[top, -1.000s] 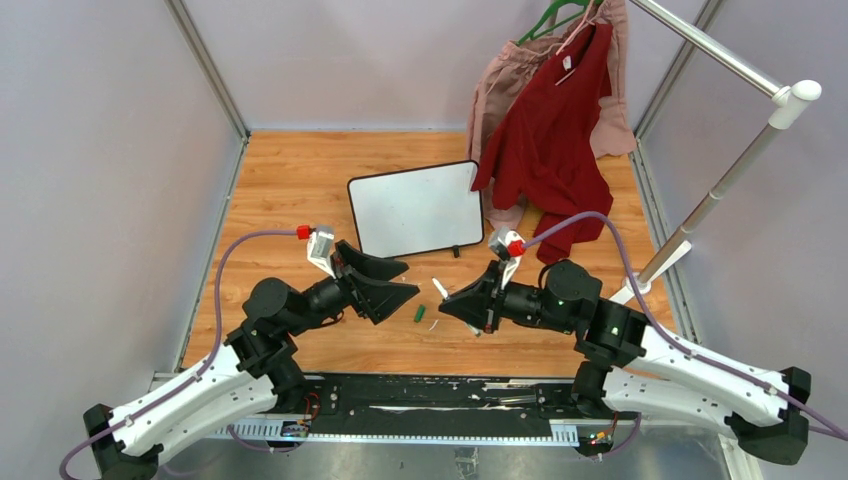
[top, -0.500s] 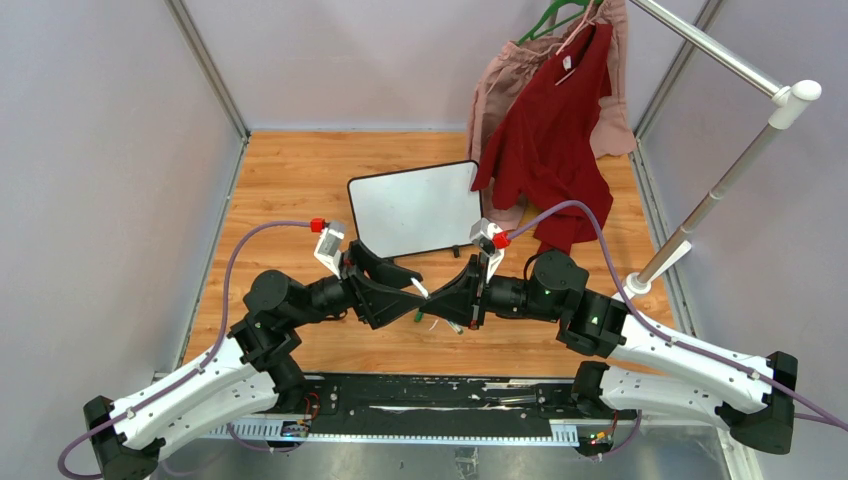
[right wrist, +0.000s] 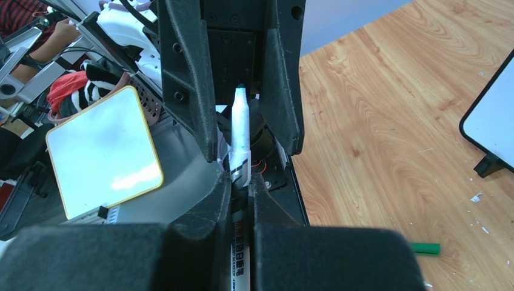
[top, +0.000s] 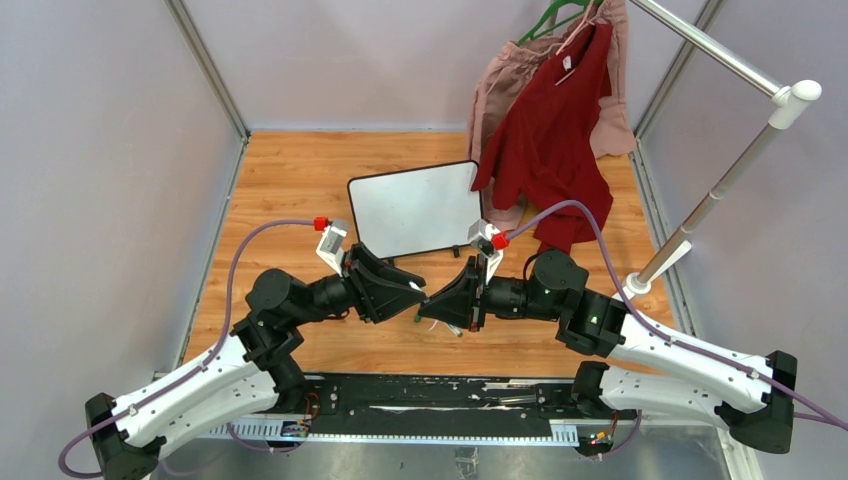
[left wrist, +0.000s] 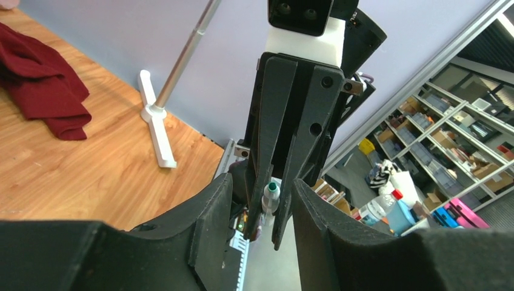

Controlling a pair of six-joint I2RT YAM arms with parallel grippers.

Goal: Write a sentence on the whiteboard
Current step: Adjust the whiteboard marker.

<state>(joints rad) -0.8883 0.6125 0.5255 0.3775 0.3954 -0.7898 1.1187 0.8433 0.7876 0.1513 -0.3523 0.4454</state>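
The whiteboard (top: 415, 208) lies on the wooden table at the back centre. Its face is blank white and no sentence shows on it. One corner of the whiteboard (right wrist: 494, 115) shows in the right wrist view. My right gripper (top: 432, 305) (right wrist: 240, 182) is shut on a white marker (right wrist: 240, 139) whose bare green tip points at the left arm. My left gripper (top: 412, 290) (left wrist: 262, 206) faces it head-on. Its jaws stand apart on either side of the marker's tip end (left wrist: 271, 194) and the right fingertips, not touching the marker.
The marker's green cap (right wrist: 424, 248) lies on the table just below the grippers. A clothes rack pole (top: 720, 190) with a red garment (top: 555, 120) and a pink one (top: 500, 90) stands at the back right. Its white foot (left wrist: 154, 127) rests on the table.
Both grippers came together at the table's middle. The right one brought the marker between the left jaws, and the left jaws have narrowed around it.
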